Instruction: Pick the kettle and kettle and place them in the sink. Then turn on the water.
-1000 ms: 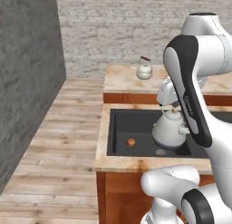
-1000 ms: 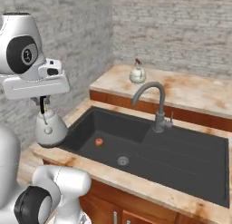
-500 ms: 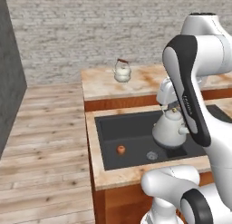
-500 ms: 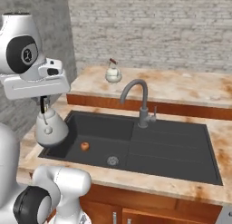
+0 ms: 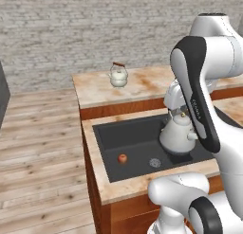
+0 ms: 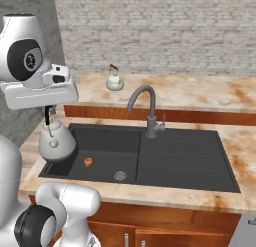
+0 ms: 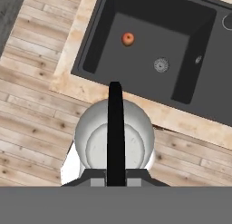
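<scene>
The claw (image 6: 48, 122) is clenched on the black arched handle of one kettle (image 6: 56, 141), which hangs upright beneath the hand. In the hand view that kettle (image 7: 115, 146) hangs over the front edge of the worktop (image 7: 72, 89) with wooden floor under most of it, so it looks to be short of the sink (image 7: 149, 46) and needs carrying further over the basin before it goes down. The second kettle (image 5: 118, 77), the one with the reddish-brown handle, stands upright on the raised back worktop (image 5: 95, 88), well apart from the sink and near that worktop's left end. A red apple (image 6: 88, 162) lies on the floor of the basin, near the drain (image 6: 119, 175); the tap (image 6: 147, 108) rises at the back rim between the basin and the flat draining board, and no water runs from it. As for handling, both kettles look like stiff, smooth metal shells with rounded, probably slippery sides, so the thin arched handle is the sensible place to take hold, pinched across its top at the middle so the body hangs level. Held that way a kettle can swing under the hand, so the lowering should be slow. It should come down clear of the apple so that it stands flat.
</scene>
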### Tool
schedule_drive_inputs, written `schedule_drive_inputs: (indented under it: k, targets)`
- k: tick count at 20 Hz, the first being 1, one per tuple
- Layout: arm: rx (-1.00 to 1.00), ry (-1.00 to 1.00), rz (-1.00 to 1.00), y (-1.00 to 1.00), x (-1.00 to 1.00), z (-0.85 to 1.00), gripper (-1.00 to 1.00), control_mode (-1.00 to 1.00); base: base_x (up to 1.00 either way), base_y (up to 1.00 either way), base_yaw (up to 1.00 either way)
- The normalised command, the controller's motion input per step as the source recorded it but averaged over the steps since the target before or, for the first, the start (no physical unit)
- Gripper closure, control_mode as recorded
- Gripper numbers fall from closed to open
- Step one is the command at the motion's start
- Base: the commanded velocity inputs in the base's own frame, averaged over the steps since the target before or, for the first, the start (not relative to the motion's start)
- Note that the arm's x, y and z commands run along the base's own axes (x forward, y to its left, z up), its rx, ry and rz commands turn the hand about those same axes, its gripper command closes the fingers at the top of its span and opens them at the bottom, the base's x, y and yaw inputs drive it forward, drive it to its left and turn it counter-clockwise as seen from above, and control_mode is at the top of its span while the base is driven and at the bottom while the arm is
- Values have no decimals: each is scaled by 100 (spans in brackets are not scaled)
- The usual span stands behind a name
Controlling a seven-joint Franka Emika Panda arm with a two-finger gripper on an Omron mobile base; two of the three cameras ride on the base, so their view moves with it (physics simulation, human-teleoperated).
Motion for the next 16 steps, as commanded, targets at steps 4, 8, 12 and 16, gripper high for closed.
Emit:
schedule_drive_inputs:
  k: [4, 8, 12, 16]
  targets:
    - [0, 0, 0, 0, 0, 0, 100, 100, 40, -8, -14]
    - [0, 0, 0, 0, 0, 0, 100, 100, 44, -11, 0]
    - [0, 0, 0, 0, 0, 0, 100, 100, 52, -24, 8]
    - [0, 0, 0, 0, 0, 0, 100, 100, 48, -36, 19]
